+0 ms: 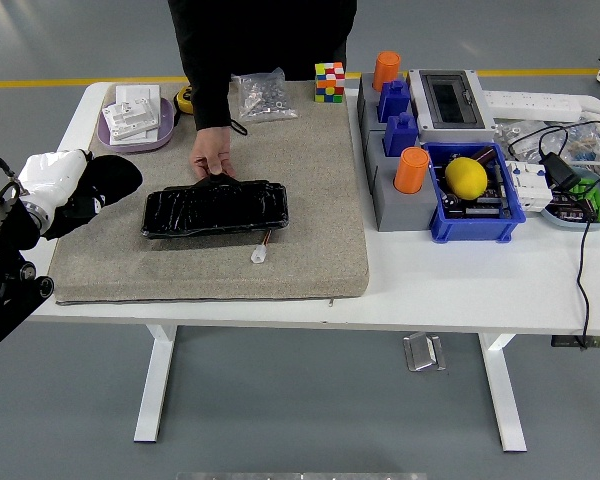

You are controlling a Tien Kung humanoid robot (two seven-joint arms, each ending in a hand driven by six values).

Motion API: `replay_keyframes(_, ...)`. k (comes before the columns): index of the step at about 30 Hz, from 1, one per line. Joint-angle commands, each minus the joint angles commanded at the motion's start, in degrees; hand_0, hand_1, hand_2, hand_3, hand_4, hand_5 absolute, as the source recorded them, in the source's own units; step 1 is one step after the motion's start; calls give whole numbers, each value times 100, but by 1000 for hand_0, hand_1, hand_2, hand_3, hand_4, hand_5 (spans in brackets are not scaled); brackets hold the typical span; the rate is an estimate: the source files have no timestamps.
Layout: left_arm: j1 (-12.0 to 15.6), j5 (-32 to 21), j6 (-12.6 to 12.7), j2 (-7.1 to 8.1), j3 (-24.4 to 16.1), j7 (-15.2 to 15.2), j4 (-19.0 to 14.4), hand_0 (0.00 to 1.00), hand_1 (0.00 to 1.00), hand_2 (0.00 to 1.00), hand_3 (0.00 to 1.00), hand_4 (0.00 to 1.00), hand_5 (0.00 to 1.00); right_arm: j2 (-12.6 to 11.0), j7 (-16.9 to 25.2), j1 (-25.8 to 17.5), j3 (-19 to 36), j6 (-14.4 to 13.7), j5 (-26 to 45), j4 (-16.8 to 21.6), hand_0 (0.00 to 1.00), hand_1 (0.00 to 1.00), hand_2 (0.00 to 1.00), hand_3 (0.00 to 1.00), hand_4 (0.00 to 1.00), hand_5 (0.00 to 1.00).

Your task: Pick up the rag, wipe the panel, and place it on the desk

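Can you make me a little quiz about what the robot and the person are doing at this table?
1. True or false: the person's hand touches the far edge of the black panel.
2. What does the left hand hold? A) the lemon B) the black rag C) the puzzle cube
3. Fill in: the lemon lies in a ____ bin.

Key: 1 true; 2 B; 3 blue.

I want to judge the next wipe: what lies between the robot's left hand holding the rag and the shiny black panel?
Only bare grey mat separates left hand from black panel, per head view.
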Motion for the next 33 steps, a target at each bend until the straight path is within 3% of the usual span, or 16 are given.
replay_keyframes(17,151,-534,48,-176,-81,-101,146,265,222,492,416,367,2,-6,-1,24,-38,-2,-13,0,724,597,672,582,998,428)
replay_keyframes(18,154,-588,47,-181,-66,-107,150,326,340,519,480,490,2,-7,-3,24,-32,-1,-17,0,725,597,672,582,998,427)
replay_keyframes(24,197,-1014,37,-214,10,-180,181,326,340,519,480,490,2,-2,2,24,-42,-1,-8,0,725,597,672,582,998,427)
replay_keyframes(25,197,-1047,33,-220,16,-185,184,335,447,548,536,525,42,-1,-1,23,-22,0,-25,0,724,597,672,582,998,426)
replay_keyframes(30,205,-1120,30,-235,18,-207,198,335,447,548,536,525,42,0,-5,22,-9,3,-39,0,724,597,672,582,998,426)
replay_keyframes(31,207,-1132,27,-235,23,-209,201,368,500,567,548,552,79,-1,-10,21,18,2,-62,0,724,597,672,581,998,425)
replay_keyframes(33,208,-1147,16,-232,39,-210,206,368,500,567,548,552,79,-1,-15,19,31,5,-75,0,724,597,672,581,998,425)
